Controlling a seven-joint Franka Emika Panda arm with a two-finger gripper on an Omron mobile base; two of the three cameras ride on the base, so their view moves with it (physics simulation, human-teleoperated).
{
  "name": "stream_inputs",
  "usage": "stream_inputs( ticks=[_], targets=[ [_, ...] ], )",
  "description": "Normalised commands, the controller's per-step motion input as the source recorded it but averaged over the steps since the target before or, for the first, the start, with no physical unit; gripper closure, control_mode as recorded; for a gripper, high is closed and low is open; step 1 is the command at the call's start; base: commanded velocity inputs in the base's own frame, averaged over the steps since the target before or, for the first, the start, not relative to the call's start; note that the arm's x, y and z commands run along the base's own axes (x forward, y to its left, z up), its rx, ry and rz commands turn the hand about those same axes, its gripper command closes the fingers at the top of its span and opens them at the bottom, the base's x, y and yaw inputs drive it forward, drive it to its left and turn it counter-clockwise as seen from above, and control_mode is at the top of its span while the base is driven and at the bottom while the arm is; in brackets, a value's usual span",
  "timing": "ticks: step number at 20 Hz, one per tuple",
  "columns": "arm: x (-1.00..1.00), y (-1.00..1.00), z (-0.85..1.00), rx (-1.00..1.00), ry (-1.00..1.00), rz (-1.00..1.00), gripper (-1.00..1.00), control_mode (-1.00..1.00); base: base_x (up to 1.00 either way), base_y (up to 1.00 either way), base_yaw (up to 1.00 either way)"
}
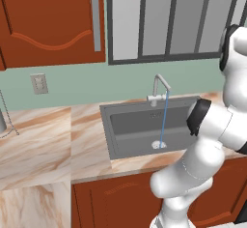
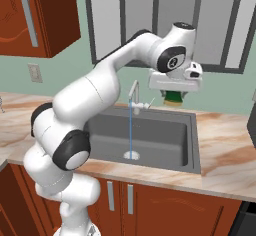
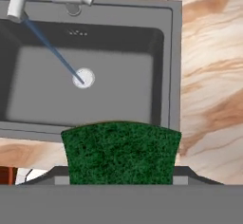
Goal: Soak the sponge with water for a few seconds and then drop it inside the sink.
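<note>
Overhead, the gripper [image 2: 174, 96] clamps a coarse green rectangular sponge [image 3: 121, 153] above the dark grey sink [image 2: 196, 145].

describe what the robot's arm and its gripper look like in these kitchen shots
The arm is glossy white, built of fat rounded segments, with dark, near-black bands and round caps at the joints. One round cap near the wrist carries a small pale mark. The hand ends in a flat white rectangular block with a small rounded white housing on its side. The gripper under that block is small and dark. No loose cables are visible.
</note>
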Motion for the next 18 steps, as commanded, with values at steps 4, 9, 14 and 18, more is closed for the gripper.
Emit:
stream_inputs(
  ticks=[4,9,14,18],
  targets=[
    [0.00,0.34,-0.38,0.00,0.09,-0.06,1.00,-1.00,0.00,0.00,0.00],
    [0.00,0.38,-0.32,0.00,0.07,-0.05,1.00,-1.00,0.00,0.00,0.00],
    [-0.07,0.27,-0.15,0.00,0.01,-0.05,1.00,-1.00,0.00,0.00,0.00],
    [-0.26,0.19,-0.01,0.00,0.00,-0.03,1.00,-1.00,0.00,0.00,0.00]
  ],
)
